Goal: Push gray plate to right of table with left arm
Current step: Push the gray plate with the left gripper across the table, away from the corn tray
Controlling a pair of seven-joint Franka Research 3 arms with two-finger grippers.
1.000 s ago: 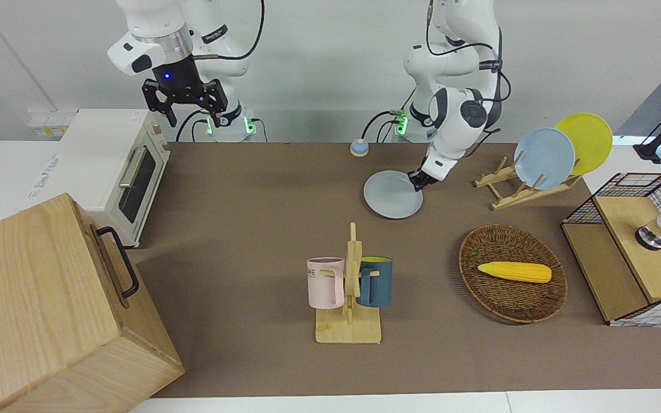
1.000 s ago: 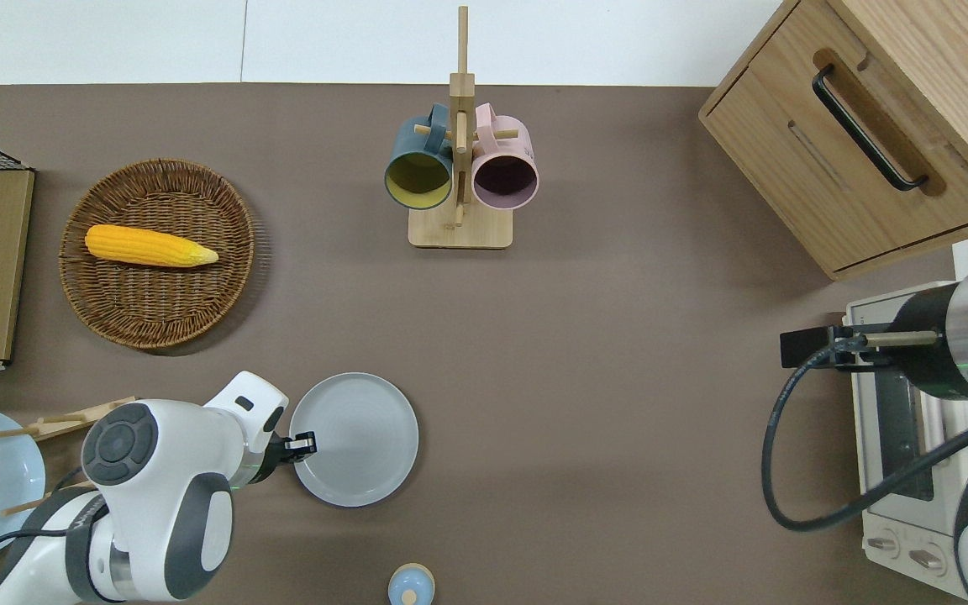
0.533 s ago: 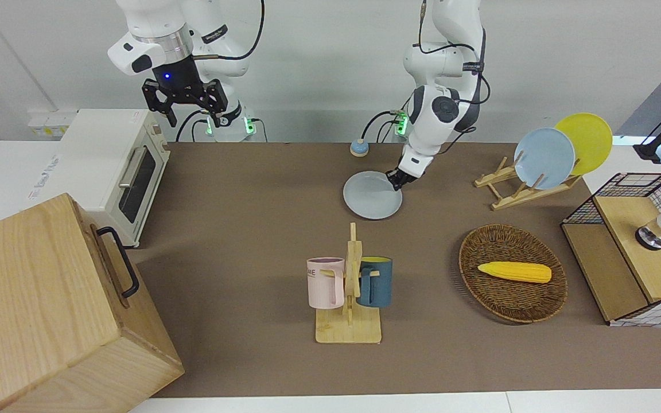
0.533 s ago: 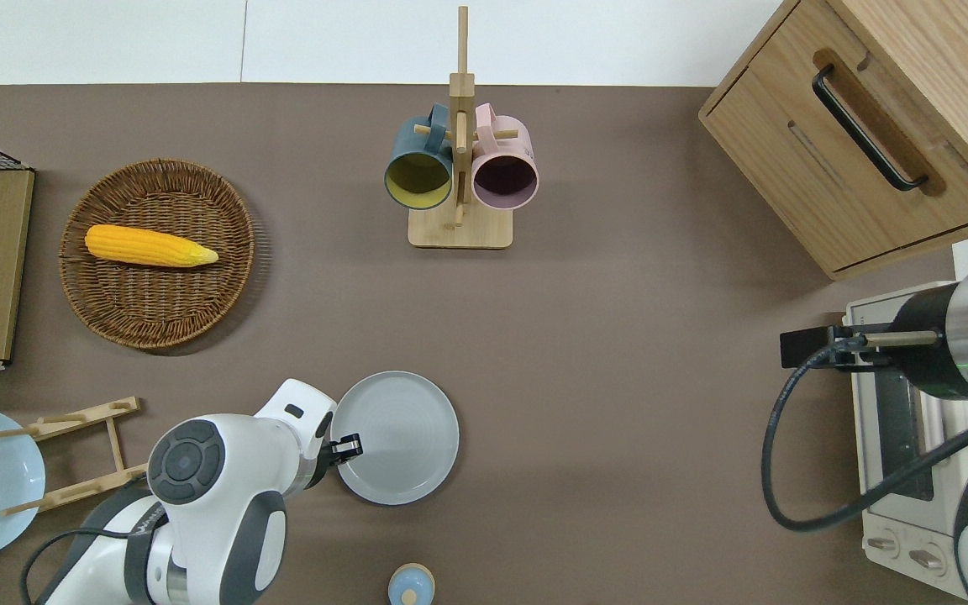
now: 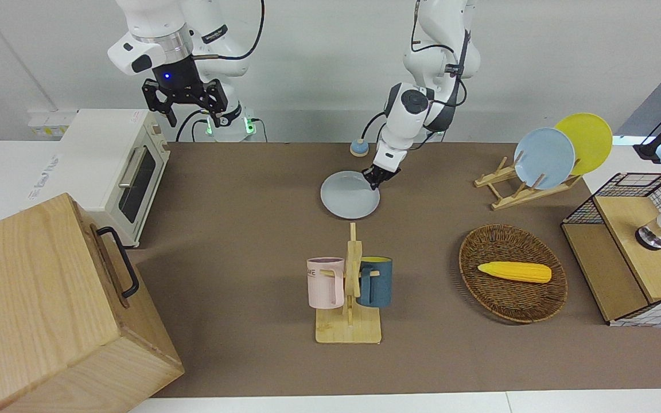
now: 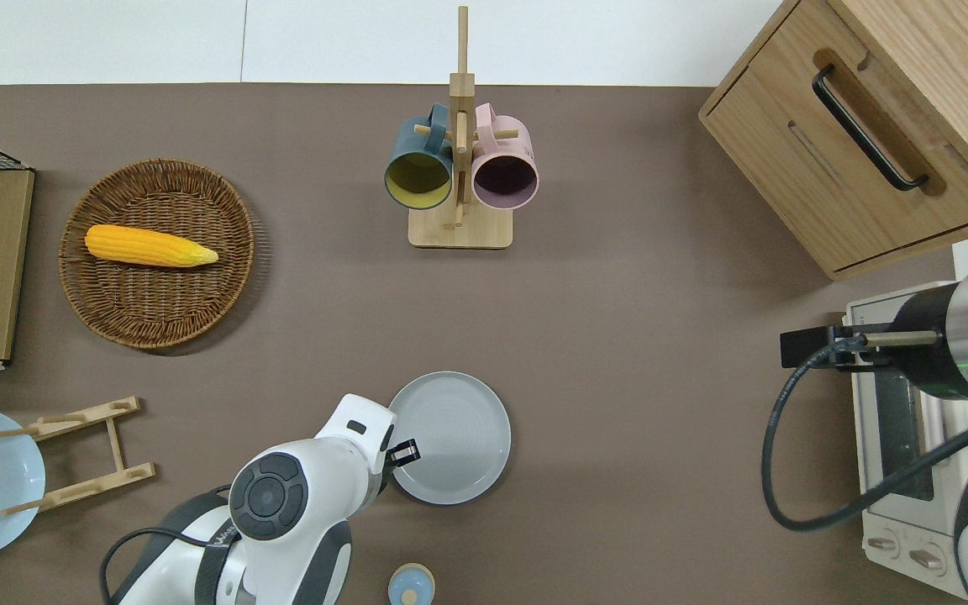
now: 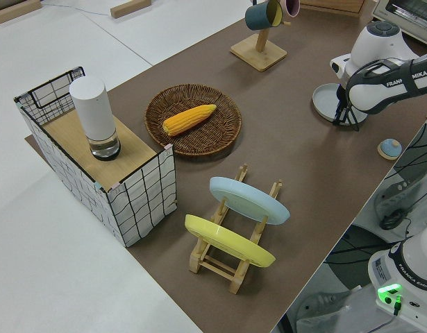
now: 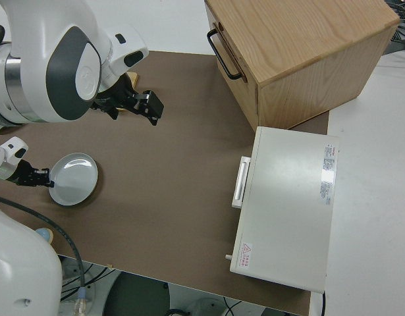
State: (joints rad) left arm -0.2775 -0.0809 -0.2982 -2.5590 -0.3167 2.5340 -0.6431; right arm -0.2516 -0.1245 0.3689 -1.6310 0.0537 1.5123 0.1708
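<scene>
- Two fingers of the left gripper [image 6: 404,454] meet the gray plate [image 6: 450,438] at its rim on the left arm's side; they are closed, and they bear on that edge with the tips low at the table [image 6: 618,336].
- Across the last second we see the plate slide along the table toward the right arm's end, pushed from the rim and keeping about the same distance from the robots.
- It now lies near the middle of the table, nearer to the robots than the mug rack [image 6: 460,168] and well apart from the toaster oven [image 5: 118,166].
- We judge the push well begun but unfinished: much bare table remains between plate and oven end.
- The right gripper [image 5: 184,98] is parked with its jaws wide apart.
- The wicker basket [image 6: 223,277] holds one corn cob [image 6: 148,245].
- The plate rack [image 5: 514,186] carries a blue plate [image 5: 544,158] and a yellow plate [image 5: 588,137], both upright.
- The mug rack bears a pink mug [image 5: 325,282] and a dark blue mug [image 5: 377,282].
- The wire crate [image 7: 130,201] has a white cylinder [image 7: 94,116] standing on its wooden top.
</scene>
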